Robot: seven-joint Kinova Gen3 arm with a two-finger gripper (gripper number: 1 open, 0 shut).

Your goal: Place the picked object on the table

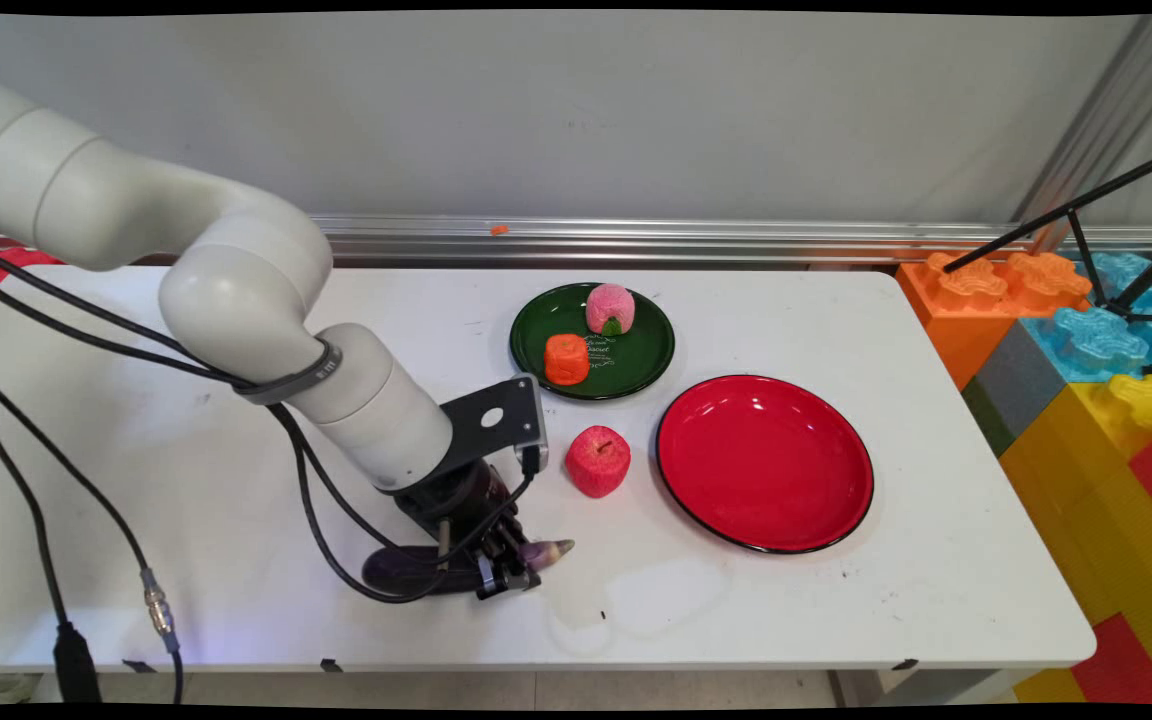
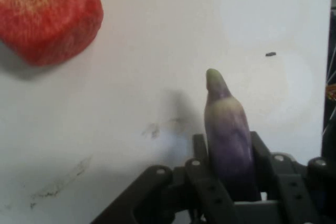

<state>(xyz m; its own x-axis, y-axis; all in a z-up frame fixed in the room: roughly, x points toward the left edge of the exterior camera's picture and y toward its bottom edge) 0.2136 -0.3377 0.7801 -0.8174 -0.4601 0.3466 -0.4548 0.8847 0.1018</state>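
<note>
**Hand closed on an eggplant at the bench's near edge**

The hand (image 1: 504, 568) is down low on the white bench (image 1: 836, 600), near its front edge, with its two fingers (image 2: 202, 169) pressed against either side of a purple eggplant (image 1: 536, 553). The eggplant lies on its side on the bench; its pale, greenish-tipped stem end pokes out beyond the fingers, while its dark body stretches back under the wrist and the hanging black cables (image 1: 316, 520) (the hand view shows only the stem end rising between the fingers). Whether the eggplant is fully resting on the bench or just lifted is hard to tell.

Just beyond the hand, close to it and slightly to the side of the eggplant's tip, stands a red apple (image 1: 597, 461), apart from the fingers. Beside the apple, further out from the hand, lies an empty red plate (image 1: 765, 520) with a dark rim. Farther still, past the apple, a green plate (image 1: 636, 365) carries an orange blocky fruit (image 1: 566, 359) and a pink peach (image 1: 609, 308). Large coloured building blocks (image 1: 1086, 390) stand off the bench's far end.
</note>
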